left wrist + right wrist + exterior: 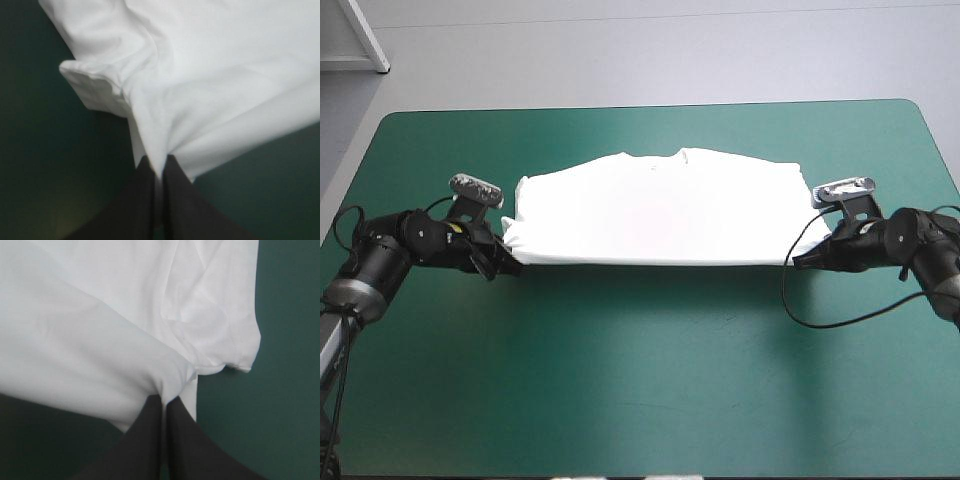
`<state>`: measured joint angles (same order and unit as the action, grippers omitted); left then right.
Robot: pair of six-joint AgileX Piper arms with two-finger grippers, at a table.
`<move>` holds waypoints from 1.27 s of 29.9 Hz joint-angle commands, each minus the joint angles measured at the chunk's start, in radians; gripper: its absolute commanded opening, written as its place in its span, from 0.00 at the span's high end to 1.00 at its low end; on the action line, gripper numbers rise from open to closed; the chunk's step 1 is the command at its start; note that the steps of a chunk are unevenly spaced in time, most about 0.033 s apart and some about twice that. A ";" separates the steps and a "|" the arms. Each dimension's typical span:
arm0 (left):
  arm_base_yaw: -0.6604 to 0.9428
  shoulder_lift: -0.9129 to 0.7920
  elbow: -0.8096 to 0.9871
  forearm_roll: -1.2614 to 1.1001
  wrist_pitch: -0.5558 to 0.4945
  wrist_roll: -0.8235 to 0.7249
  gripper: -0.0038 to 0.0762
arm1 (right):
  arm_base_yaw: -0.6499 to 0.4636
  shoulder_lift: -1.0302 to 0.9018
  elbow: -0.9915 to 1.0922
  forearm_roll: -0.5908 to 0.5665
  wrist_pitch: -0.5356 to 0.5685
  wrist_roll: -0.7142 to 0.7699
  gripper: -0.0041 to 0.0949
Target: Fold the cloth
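Observation:
The white T-shirt (655,208) is held up by its near edge over the middle of the teal-green table, the edge stretched in a straight line between the two grippers. My left gripper (508,262) is shut on the T-shirt's near left corner, and the black fingers (145,195) pinch a fold of the T-shirt (200,75) with a sleeve hem bulging beside them. My right gripper (799,260) is shut on the near right corner; its fingers (175,435) clamp the T-shirt (100,330), and a sleeve hangs just past them.
The teal-green cover (650,380) stretches bare from the cloth to the table's front edge. A white frame (360,35) stands beyond the far left corner.

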<state>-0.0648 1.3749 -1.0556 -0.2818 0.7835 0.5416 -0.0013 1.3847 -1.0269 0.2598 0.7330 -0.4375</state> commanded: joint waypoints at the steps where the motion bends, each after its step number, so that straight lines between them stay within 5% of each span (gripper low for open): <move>1: -0.002 -0.090 0.070 0.023 0.030 0.001 0.93 | -0.041 -0.125 0.057 -0.003 -0.007 0.022 0.98; 12: -0.002 -0.153 0.247 -0.005 0.168 -0.042 0.93 | -0.046 -0.244 0.294 0.056 0.039 0.054 0.98; 24: -0.002 -0.153 0.307 -0.044 0.133 -0.082 0.93 | -0.046 -0.248 0.408 0.080 0.007 0.064 0.97; 28: -0.002 -0.150 0.307 -0.044 0.157 -0.082 0.92 | -0.046 -0.248 0.408 0.078 0.019 0.058 0.82; 31: -0.002 -0.150 0.307 -0.037 0.181 -0.072 0.82 | -0.046 -0.248 0.408 0.079 0.019 0.055 0.55; 33: -0.002 -0.150 0.307 -0.037 0.194 -0.065 0.66 | -0.046 -0.248 0.404 0.079 0.022 0.057 0.41; 35: -0.002 -0.154 0.307 -0.031 0.194 -0.067 0.48 | -0.046 -0.257 0.385 0.078 0.026 0.062 0.38; 38: -0.002 -0.177 0.266 0.013 0.167 -0.137 0.37 | -0.048 -0.298 0.318 0.076 0.045 0.074 0.41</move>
<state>-0.0648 1.2414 -0.7316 -0.2834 0.9760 0.4588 -0.0372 1.1389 -0.6253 0.3281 0.7805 -0.3696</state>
